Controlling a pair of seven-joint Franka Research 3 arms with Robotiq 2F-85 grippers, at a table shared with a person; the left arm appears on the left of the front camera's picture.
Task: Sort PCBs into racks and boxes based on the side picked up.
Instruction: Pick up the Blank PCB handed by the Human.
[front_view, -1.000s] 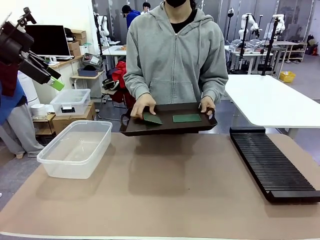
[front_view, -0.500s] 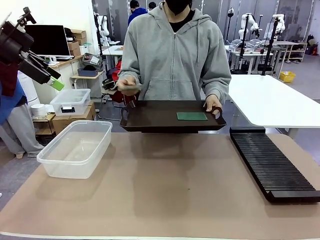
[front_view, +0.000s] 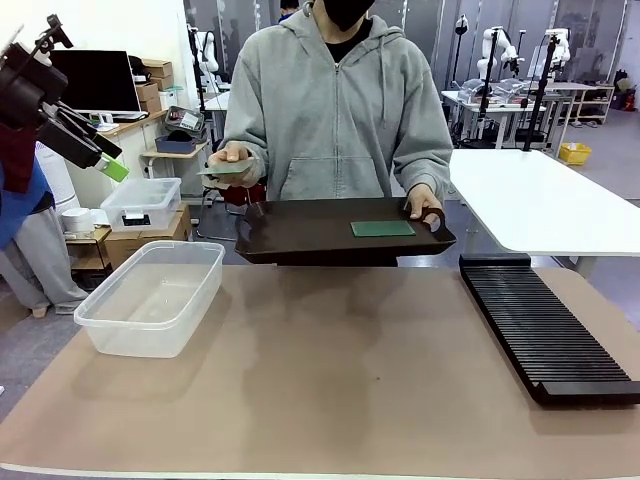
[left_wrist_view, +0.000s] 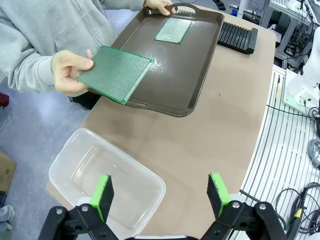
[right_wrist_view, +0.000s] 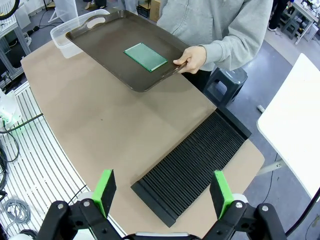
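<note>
Lifted off the tray (left_wrist_view: 189, 75), one PCB (left_wrist_view: 116, 73) is now held out in the person's hand (left_wrist_view: 67, 70) ahead of the left gripper (left_wrist_view: 162, 195), parted and empty like the right gripper (right_wrist_view: 162, 192), so a handover is expected; the other PCB (left_wrist_view: 173, 30) is left on the tray.

Dark brown handled tray (front_view: 300, 235) over tan tabletop (front_view: 330, 380); small lidded clear box (front_view: 140, 200) and monitor (front_view: 98, 80) beyond.
</note>
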